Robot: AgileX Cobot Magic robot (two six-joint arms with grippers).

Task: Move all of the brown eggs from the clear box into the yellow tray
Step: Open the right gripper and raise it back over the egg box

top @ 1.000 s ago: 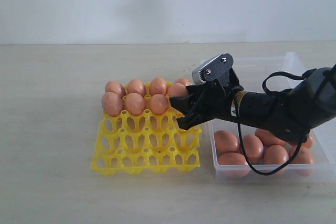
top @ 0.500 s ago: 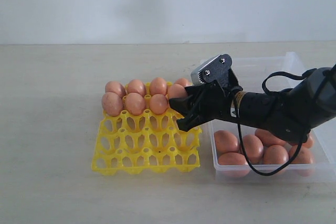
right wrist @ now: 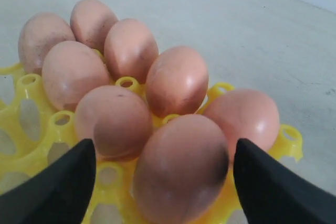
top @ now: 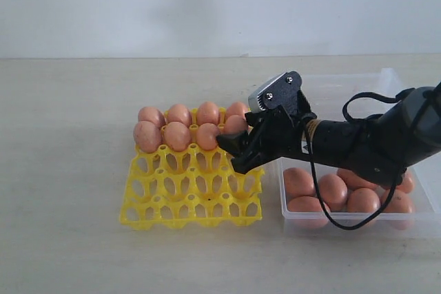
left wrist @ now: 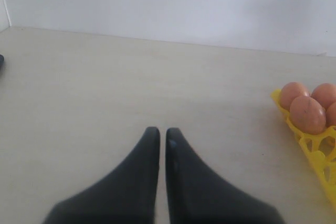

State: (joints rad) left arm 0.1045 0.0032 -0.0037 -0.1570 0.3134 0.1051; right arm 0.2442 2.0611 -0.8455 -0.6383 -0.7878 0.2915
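Note:
The yellow tray [top: 193, 197] holds several brown eggs [top: 178, 135] in its two far rows. My right gripper [top: 233, 153] hangs open over the tray's right end, one finger on each side of the end egg [right wrist: 181, 166] of the second row. Gaps show between that egg and both black fingers [right wrist: 58, 187], and it rests in its cup. Several more brown eggs [top: 333, 191] lie in the near part of the clear box [top: 386, 80], right of the tray and under my right arm. My left gripper [left wrist: 158, 132] is shut and holds nothing, over bare table left of the tray [left wrist: 315, 150].
The tray's two near rows of cups [top: 186, 187] hold nothing. A black cable [top: 324, 204] loops from my right arm down over the box. The far half of the box holds no eggs. My left arm is outside the exterior view.
My right gripper's jaws have spread apart and let go of the egg, which now sits in the tray's second row. The arm has stayed in place.

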